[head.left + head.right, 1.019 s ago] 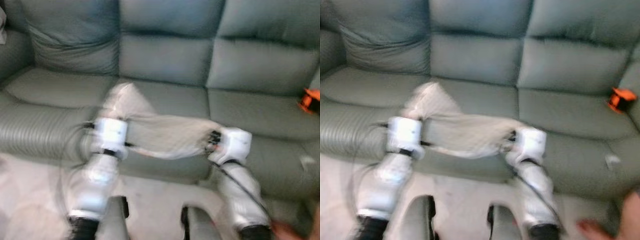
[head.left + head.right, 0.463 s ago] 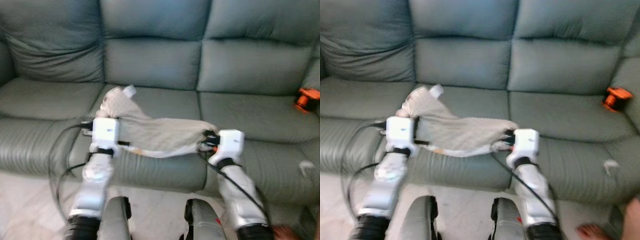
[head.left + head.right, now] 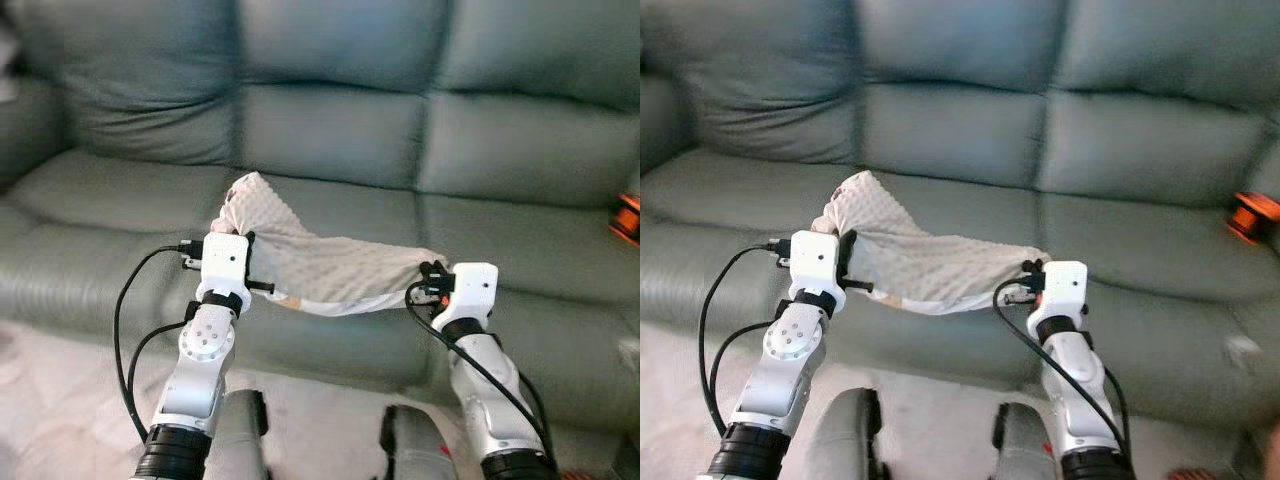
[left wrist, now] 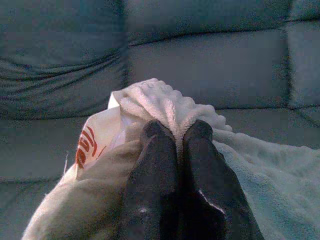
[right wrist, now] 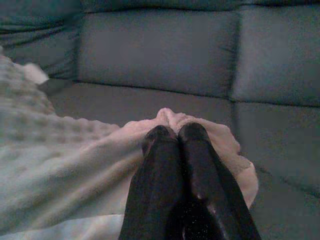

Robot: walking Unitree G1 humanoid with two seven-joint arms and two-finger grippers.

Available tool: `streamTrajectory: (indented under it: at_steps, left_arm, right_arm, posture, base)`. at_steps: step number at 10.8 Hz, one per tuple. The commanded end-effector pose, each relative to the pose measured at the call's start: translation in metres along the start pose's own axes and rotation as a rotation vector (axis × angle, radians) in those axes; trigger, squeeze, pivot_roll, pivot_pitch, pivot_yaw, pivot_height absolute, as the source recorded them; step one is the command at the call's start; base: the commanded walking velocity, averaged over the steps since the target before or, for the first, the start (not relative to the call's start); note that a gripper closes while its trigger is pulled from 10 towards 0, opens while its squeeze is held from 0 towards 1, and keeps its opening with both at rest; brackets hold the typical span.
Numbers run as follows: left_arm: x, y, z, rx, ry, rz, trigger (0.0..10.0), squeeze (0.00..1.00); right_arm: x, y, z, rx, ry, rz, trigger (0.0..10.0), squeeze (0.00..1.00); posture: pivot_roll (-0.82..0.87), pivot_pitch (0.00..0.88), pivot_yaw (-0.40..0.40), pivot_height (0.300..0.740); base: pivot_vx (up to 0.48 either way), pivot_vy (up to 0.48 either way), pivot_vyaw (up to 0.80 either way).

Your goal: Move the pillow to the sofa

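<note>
Holding the pillow (image 3: 335, 270) stretched between both arms, out in front of the sofa (image 3: 330, 130), level with the front edge of the middle seat. Left gripper (image 4: 176, 134) has its fingers (image 4: 156, 165) clenched on a bunched fold at the pillow's 9 o'clock end; the nubby white fabric and a tag with red print spill out around them. Right gripper (image 5: 171, 131) is clenched the same way on a pinch of cloth at the 3 o'clock end, fingers (image 5: 200, 165) pressed together with fabric puckered at the tips. Two-corner hold makes sense to me: the pillow is soft and floppy, it sags in the middle and one corner sticks up toward 11 o'clock, so a single grip would let it swing. Spreading it keeps it off the floor (image 3: 60, 390) and clear of the robot's own legs at 6 o'clock. Pillow does not look set down; it seems to hang at the seat's front lip, though I can't tell whether the sag touches the leather. Middle cushion at 12 o'clock looks like an open landing spot. Orange object (image 3: 627, 218) sits on the seat far out at 3 o'clock, well apart from the drop zone. Loose black cable (image 3: 125, 330) loops off the left wrist toward 7 o'clock; snag risk looks low.
</note>
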State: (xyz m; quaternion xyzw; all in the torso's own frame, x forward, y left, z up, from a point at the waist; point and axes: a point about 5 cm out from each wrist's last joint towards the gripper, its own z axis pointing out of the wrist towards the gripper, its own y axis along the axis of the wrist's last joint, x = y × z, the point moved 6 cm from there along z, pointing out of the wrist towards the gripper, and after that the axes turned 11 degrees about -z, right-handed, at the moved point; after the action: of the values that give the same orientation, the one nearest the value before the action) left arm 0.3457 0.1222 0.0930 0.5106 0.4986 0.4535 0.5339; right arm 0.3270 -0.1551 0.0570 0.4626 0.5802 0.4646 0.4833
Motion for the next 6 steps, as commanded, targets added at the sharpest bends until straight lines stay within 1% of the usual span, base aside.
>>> streamTrajectory:
  at_steps: [1,2,3,5,6]
  left_arm:
    - [0.002,0.005,0.001,-0.015,0.004,0.004,10.0,0.0]
    - [0.001,0.004,0.0,-0.015,0.0,0.004,10.0,0.0]
    - [0.0,0.004,-0.001,-0.013,0.0,-0.002,10.0,0.0]
    - [-0.011,0.003,-0.004,-0.016,-0.053,0.012,10.0,0.0]
    - [-0.015,0.0,-0.005,-0.002,-0.065,0.001,10.0,0.0]
  right_arm:
    - [0.003,0.007,0.002,-0.022,0.01,-0.001,10.0,0.0]
    - [0.003,0.007,0.002,-0.022,0.011,0.0,10.0,0.0]
    - [0.003,0.007,0.002,-0.022,0.011,0.0,10.0,0.0]
    - [0.003,0.007,0.002,-0.023,0.009,0.0,10.0,0.0]
    - [0.002,0.006,0.002,-0.02,0.002,-0.003,10.0,0.0]
  posture:
    - [-0.03,0.0,-0.004,0.615]
    - [-0.02,0.0,-0.005,0.615]
    - [-0.02,0.0,-0.005,0.615]
    - [-0.02,0.0,-0.009,0.615]
    - [-0.02,0.0,-0.011,0.615]
  base:
    - [0.0,0.401,0.0]
    - [0.0,0.416,0.0]
    - [0.0,0.0,0.0]
    - [0.0,0.0,0.0]
    - [0.0,0.0,0.0]
